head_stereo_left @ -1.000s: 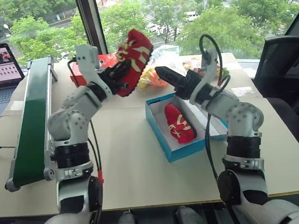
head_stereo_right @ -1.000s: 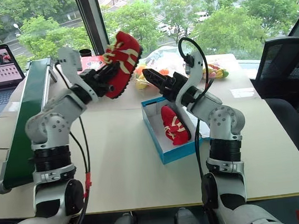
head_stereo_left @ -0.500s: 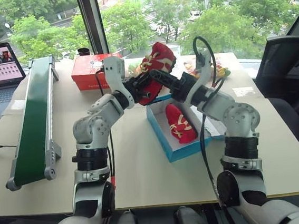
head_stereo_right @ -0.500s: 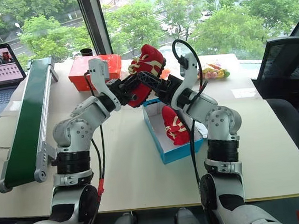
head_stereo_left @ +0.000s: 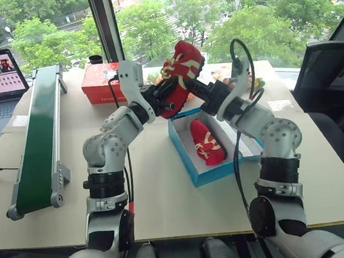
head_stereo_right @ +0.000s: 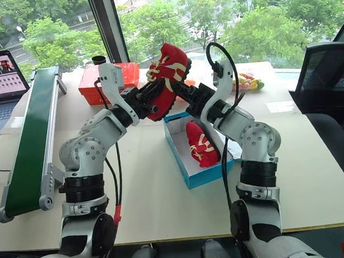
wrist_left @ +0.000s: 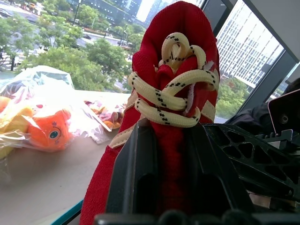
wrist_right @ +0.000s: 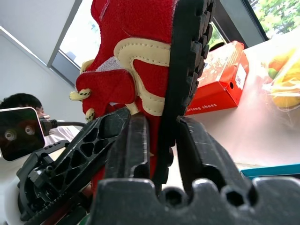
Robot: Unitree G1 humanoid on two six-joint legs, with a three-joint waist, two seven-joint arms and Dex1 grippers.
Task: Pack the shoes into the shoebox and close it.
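One shoe point(head_stereo_left: 207, 141) already lies inside the shoebox point(head_stereo_left: 192, 163); the other shoe point(head_stereo_left: 181, 74) hangs above its far end, between both grippers. You risk dropping it outside the shoebox if the handover slips. Right gripper point(wrist_right: 159, 140) pinches its sole; left gripper point(wrist_left: 168, 164) straddles the laces, seemingly loosening.

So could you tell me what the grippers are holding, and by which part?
Right gripper clamps the raised red shoe by its sole edge; left gripper straddles its laced upper.

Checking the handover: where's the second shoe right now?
In the left eye view the second shoe is held up mid-air between the left gripper and right gripper, above the shoebox's far end.
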